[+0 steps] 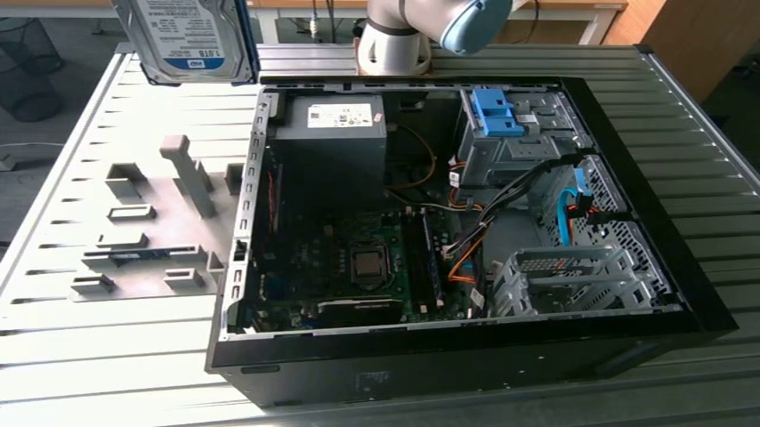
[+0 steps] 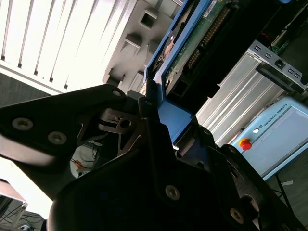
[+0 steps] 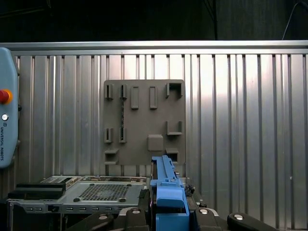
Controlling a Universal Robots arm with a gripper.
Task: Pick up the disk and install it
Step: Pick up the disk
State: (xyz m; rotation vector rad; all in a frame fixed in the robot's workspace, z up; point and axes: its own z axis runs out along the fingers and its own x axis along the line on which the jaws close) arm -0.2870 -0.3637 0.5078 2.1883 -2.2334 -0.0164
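The disk (image 1: 190, 37), a silver drive with a white-and-blue label in a blue frame, hangs upright in the air above the table's far corner, at the exterior view's left of the open computer case (image 1: 665, 267). In the second wrist view my gripper (image 2: 161, 113) is shut on the blue frame of the disk (image 2: 202, 29), whose green circuit-board side faces that camera. In the first wrist view the disk's blue frame edge (image 3: 166, 190) stands between the black fingers of the gripper (image 3: 166, 216).
Inside the case are a power supply (image 1: 338, 133), a drive bay with a blue clip (image 1: 499, 111) and a perforated metal cage (image 1: 570, 280). A grey fixture plate (image 1: 155, 231) with holders lies on the slatted table. The arm's base (image 1: 398, 40) stands behind the case.
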